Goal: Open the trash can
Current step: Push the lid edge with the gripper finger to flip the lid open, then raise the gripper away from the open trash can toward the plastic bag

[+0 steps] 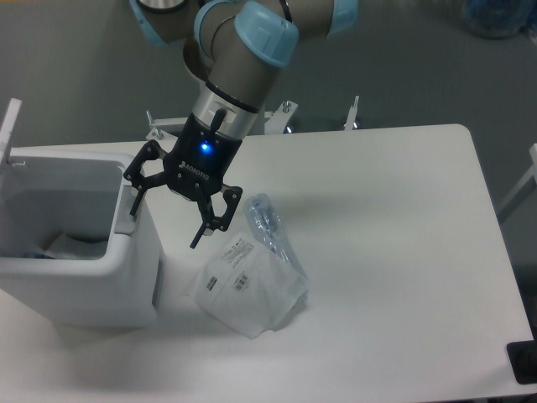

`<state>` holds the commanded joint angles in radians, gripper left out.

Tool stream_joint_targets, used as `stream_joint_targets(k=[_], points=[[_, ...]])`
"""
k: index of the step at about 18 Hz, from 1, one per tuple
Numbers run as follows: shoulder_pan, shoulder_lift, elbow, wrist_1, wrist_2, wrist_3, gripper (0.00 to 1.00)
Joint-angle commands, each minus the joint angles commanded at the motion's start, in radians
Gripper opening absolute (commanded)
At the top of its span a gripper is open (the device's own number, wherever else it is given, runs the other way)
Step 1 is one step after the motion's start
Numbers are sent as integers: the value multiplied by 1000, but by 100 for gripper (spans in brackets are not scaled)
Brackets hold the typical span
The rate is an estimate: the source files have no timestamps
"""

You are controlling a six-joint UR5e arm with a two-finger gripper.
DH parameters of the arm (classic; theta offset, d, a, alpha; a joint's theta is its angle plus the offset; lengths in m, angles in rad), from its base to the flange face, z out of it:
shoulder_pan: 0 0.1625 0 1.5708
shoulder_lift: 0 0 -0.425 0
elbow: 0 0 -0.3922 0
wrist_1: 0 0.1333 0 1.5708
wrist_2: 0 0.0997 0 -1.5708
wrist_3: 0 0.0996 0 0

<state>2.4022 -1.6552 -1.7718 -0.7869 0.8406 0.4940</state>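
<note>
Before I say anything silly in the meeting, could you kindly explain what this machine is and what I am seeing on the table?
This is a single robot arm, filmed by one fixed camera looking down at a white table. The black part with the blue light is its claw, two fingers spread open and holding nothing. One finger is at the grey button strip on the rim of the trash can, the big white box on the left. Its lid stands flipped up at the far left, so you can see inside, where something pale lies. Beside the can, on the table, lies a clear plastic pouch with printed labels.
</note>
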Motion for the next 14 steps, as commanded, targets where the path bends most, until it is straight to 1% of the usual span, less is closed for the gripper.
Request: stream_joint_targets(k=[3,5,7,8,11,14], points=[[6,22,28,-2,3,0,100],[31,22,52,-3,5,8,100],[63,23,72,-6,44,8,100],[66,25,72,-5,92,11,100],[90,22,83,-5,285,20,100],[92,11,81,-8,453,63,100]])
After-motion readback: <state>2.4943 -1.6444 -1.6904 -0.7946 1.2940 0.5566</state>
